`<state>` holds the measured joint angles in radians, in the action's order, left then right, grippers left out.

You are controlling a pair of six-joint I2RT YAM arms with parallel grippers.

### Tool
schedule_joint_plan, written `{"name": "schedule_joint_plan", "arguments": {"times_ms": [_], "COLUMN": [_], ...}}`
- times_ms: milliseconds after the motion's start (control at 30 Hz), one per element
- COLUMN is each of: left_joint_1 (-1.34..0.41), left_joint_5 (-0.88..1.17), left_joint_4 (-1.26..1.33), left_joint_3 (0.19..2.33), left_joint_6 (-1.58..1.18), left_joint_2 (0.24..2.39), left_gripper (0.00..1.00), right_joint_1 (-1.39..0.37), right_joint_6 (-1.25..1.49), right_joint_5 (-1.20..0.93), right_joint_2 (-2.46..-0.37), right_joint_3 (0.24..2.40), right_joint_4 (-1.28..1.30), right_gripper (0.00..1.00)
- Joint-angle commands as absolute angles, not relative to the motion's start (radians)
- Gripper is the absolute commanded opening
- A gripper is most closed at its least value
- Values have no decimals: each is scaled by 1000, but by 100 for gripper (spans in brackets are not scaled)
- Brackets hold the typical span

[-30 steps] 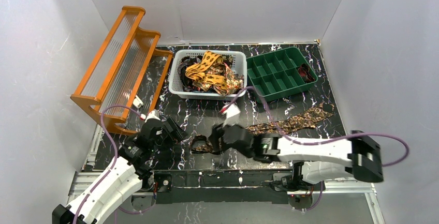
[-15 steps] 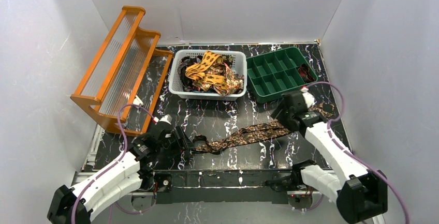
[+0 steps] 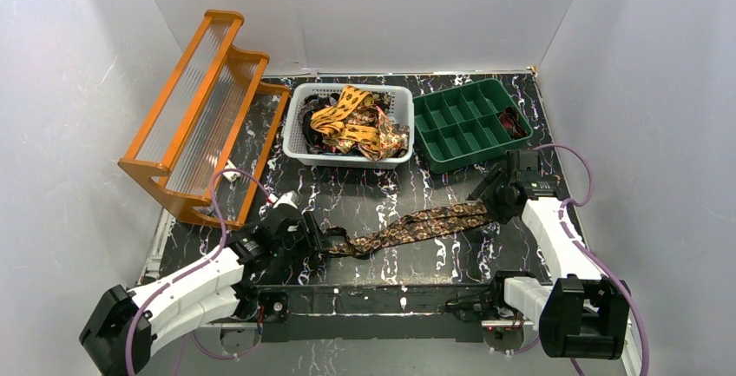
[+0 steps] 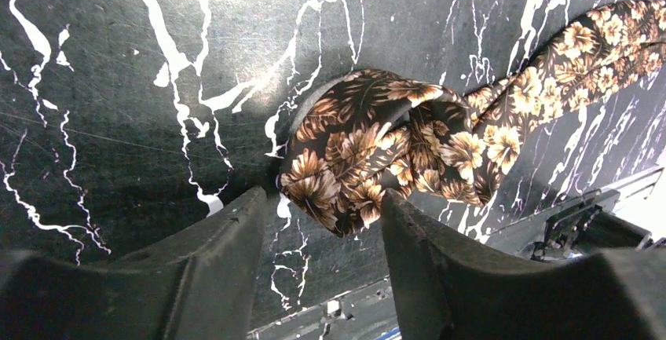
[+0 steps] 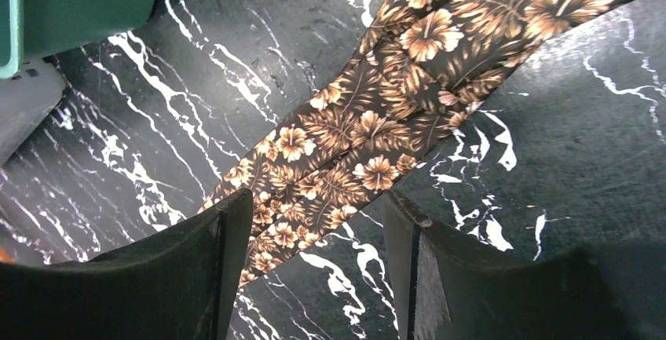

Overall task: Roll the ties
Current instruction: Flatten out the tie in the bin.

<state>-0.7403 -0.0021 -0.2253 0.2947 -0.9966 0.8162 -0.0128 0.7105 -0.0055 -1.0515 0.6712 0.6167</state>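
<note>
Floral tie [image 3: 417,227] (one end coiled)

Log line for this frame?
left gripper: open, straddling coiled end of dark brown floral fabric necktie | right gripper: open, straddling its flat part

You have one tie [image 3: 417,227] laid out alone along the near half of the counter [image 3: 382,189]; more ties [image 3: 351,124] lie tangled in a single heap, too knotted to count, though two patterns show, yellow-orange and dark. They fill one white basket [image 3: 343,157] at the far edge; toward the far right corner you have one green tray [image 3: 464,161], its compartments too small to count surely, with one dark bundle [image 3: 514,122] in its right end. One orange rack [image 3: 200,107] of three tiers stands at the left edge. You have two arms [image 3: 191,280], so two hands, the left hand [image 3: 314,237] and the right hand [image 3: 492,195], two fingers apiece; two purple cables [image 3: 217,211], one per arm.
</note>
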Motion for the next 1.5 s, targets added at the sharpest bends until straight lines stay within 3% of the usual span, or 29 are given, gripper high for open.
{"name": "schedule_joint_plan", "arguments": {"times_ms": [0, 167, 300, 367, 600, 733, 1133, 1467], "left_joint_1": [-754, -764, -764, -764, -763, -761, -759, -759], "left_joint_5": [-74, -85, -110, -141, -506, -643, -591, -568], "left_joint_4": [-228, -206, -210, -234, -444, -462, -408, -398], "left_joint_3": [292, 291, 306, 335, 523, 526, 393, 362], "left_joint_6": [-992, -980, -943, -923, -784, -784, -849, -859], "left_joint_2": [847, 858, 905, 934, 931, 844, 764, 754], "left_gripper": [50, 32, 7, 0, 0, 0, 0, 0], "right_joint_1": [-9, -9, 5, 20, 47, 122, 216, 216], "right_joint_6": [683, 670, 652, 645, 638, 635, 651, 640], "right_joint_5": [-77, -37, -17, -15, 72, 79, 158, 7], "right_joint_2": [-1033, -1040, -1049, -1059, -1119, -1158, -1203, -1326], "right_joint_3": [654, 652, 680, 699, 785, 817, 728, 710], "right_joint_4": [575, 586, 592, 593, 617, 618, 628, 547], "right_gripper": [69, 69, 70, 70, 71, 71, 70, 55]}}
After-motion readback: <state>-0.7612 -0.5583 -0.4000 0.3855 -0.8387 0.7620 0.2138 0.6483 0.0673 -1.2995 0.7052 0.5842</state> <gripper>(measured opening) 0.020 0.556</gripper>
